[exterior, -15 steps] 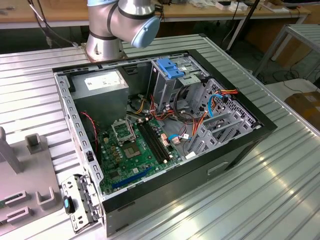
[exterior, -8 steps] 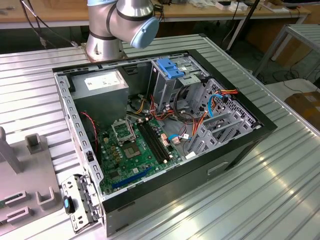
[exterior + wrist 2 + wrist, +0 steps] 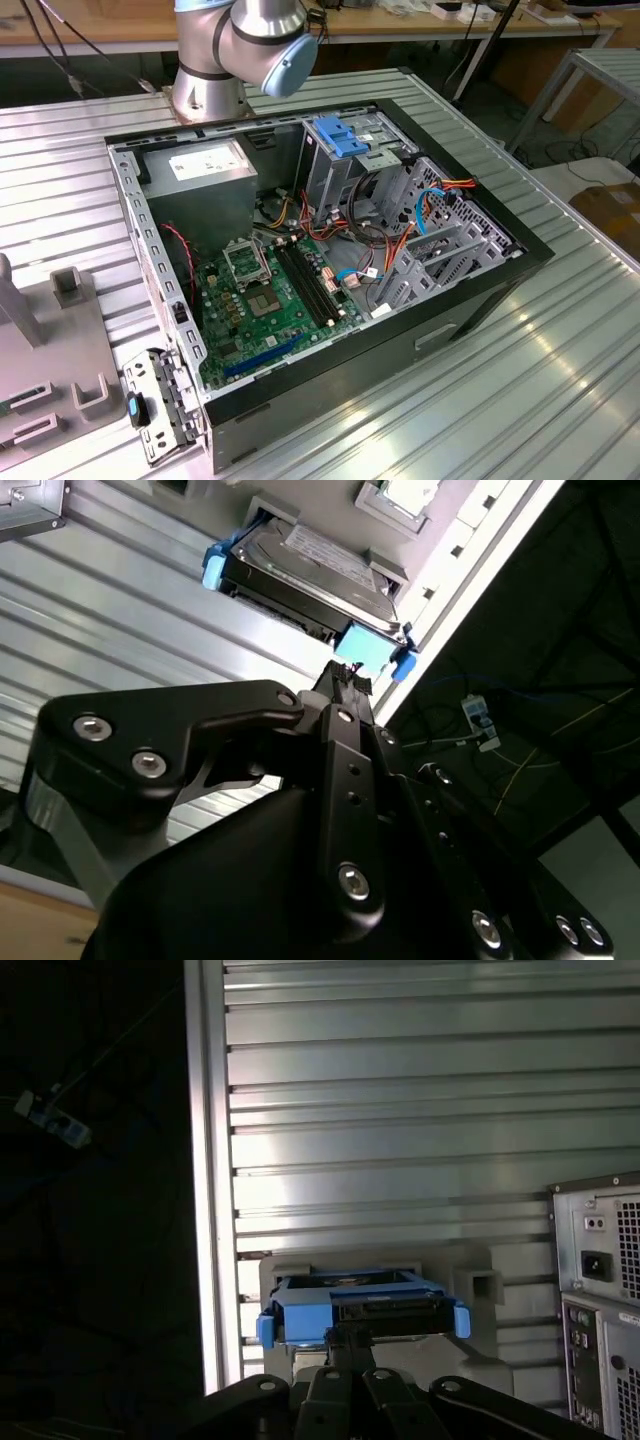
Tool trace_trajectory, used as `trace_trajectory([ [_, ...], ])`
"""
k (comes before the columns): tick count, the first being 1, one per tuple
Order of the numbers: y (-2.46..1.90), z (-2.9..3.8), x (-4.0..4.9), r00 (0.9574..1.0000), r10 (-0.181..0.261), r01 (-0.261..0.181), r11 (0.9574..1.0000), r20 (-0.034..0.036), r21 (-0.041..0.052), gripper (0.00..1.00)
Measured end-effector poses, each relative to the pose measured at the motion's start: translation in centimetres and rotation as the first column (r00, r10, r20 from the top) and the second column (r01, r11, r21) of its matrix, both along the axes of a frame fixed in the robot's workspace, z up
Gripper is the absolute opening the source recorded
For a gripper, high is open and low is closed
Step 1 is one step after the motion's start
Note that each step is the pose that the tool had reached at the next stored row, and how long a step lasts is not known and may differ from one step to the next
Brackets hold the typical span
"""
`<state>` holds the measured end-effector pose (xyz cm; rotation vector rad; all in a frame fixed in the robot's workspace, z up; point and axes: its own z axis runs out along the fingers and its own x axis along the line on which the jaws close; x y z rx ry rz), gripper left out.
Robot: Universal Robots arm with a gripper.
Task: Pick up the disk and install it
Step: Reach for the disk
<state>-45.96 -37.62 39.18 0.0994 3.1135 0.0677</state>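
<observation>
The disk [image 3: 345, 1292] is a flat grey drive with bright blue rails, lying in a grey holder [image 3: 478, 1282] on the ribbed metal table. The second wrist view shows the disk [image 3: 310, 565] from its labelled face, with a blue rail at each end. My gripper [image 3: 350, 1348] is shut, its black fingers drawn together. Its tips line up with the middle of the disk's near edge. In the second wrist view the gripper [image 3: 347, 677] ends just at the light-blue rail. Whether it touches the disk cannot be told.
The open computer case [image 3: 480, 290] lies on the table, with a motherboard, cables and a drive cage topped by a blue latch plate [image 3: 338, 135]. The arm's base [image 3: 215, 60] stands behind it. Grey fixtures [image 3: 60, 350] sit at the exterior view's left. The table edge [image 3: 205, 1210] borders the holder.
</observation>
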Motion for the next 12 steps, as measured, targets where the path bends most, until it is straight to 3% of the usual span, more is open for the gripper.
trace_trajectory([
  [2,-0.13,-0.02,-1.09,1.0000,0.000,0.000,1.0000,0.0002,0.0001,0.11],
  [4,-0.18,-0.01,-1.58,1.0000,0.000,0.000,1.0000,0.0000,0.0001,0.11],
  [12,-0.18,-0.02,-1.64,1.0000,0.000,0.000,1.0000,0.0001,0.0001,0.11],
])
